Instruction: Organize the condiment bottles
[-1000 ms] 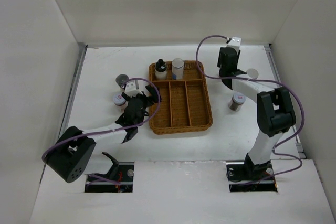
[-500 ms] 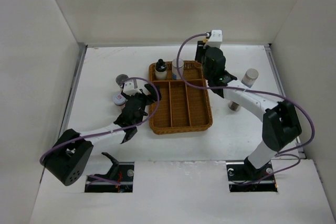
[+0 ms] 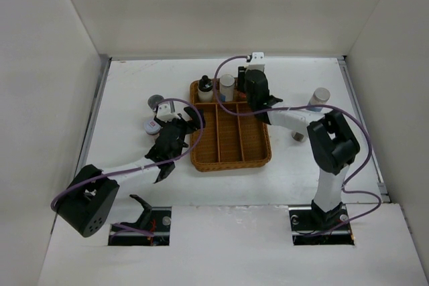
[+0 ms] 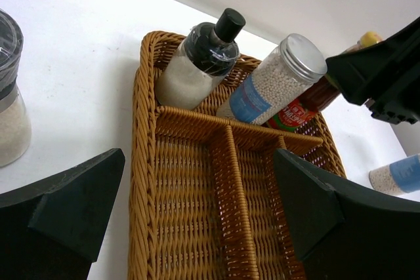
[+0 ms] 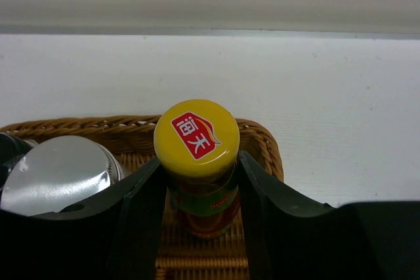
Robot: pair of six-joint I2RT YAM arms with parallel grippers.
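My right gripper (image 5: 197,181) is shut on the slim red yellow-capped bottle (image 5: 197,137) and holds it upright in the right end of the wicker tray's back compartment. The gripper (image 3: 253,89) hides this bottle from above. The black-capped bottle (image 3: 205,88) and a silver-lidded, blue-labelled bottle (image 3: 227,86) stand in the same compartment; both show in the left wrist view (image 4: 200,63) (image 4: 275,80). My left gripper (image 3: 182,124) is open and empty at the tray's left rim. A grey-lidded jar (image 3: 155,102) and a white-capped jar (image 3: 151,126) stand left of the tray.
The brown wicker tray (image 3: 231,159) has three long front compartments with nothing in them. A grey-capped bottle (image 3: 320,97) stands far right, and another small bottle (image 3: 297,136) is partly hidden behind my right arm. White walls enclose the table.
My right gripper has swung left from the table's far right to over the tray's back compartment. My left arm has barely moved.
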